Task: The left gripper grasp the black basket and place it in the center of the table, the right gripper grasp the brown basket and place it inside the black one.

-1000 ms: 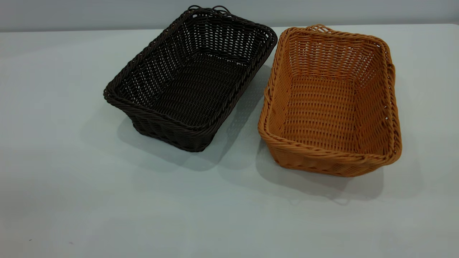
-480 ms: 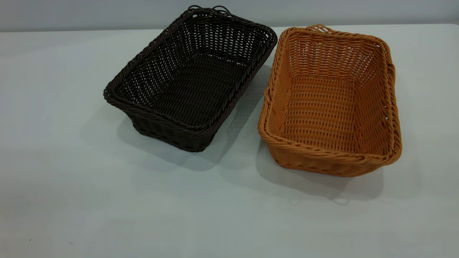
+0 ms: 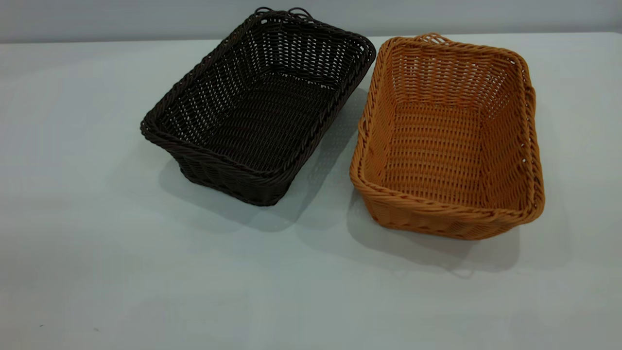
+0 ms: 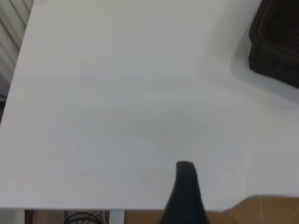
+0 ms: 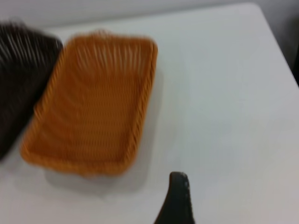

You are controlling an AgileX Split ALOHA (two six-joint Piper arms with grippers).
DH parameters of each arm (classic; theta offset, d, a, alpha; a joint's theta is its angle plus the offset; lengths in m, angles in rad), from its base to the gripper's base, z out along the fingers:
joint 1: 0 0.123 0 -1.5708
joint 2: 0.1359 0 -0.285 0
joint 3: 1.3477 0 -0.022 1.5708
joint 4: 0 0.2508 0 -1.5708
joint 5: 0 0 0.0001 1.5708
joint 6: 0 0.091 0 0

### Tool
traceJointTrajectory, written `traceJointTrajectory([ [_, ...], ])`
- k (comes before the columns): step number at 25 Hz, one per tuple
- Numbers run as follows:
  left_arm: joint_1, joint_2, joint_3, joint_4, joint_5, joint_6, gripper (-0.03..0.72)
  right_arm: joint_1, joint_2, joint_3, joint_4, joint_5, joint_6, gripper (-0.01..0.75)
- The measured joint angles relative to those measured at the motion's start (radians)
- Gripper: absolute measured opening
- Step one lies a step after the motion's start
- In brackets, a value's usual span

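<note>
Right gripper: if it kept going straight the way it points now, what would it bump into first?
Probably nothing: ahead of the right gripper lies bare table. The brown basket sits off to one side of that line, though depth is unclear.

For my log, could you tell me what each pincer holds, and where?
Nothing: both baskets, black and brown, sit untouched on the table.

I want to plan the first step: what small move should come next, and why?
Probably the left gripper should travel toward the black basket to reach its rim. Both baskets rest untouched side by side on the table, the brown basket apart from the black one, and the black one must be placed first.
</note>
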Motion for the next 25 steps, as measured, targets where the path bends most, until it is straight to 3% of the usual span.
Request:
traceJointTrajectory([
  [5,0.000,0.330,-0.105,0.000,-0.167,0.003,0.544,0.000,0.083,-0.102,0.009,-0.011,0.030,0.565],
  [12,0.000,0.833,-0.173,-0.009,-0.546,0.054,0.544,0.000,0.225,-0.115,0.023,-0.041,0.030,0.565],
  [15,-0.021,1.028,-0.250,-0.030,-0.607,0.061,0.544,0.000,0.265,-0.115,0.023,-0.067,0.030,0.565],
  [19,-0.106,1.285,-0.387,-0.038,-0.688,0.095,0.544,0.000,0.319,-0.115,0.025,-0.098,0.030,0.565],
  [25,-0.183,1.694,-0.626,-0.039,-0.719,0.119,0.544,0.000,0.442,-0.115,0.080,-0.162,0.034,0.565],
])
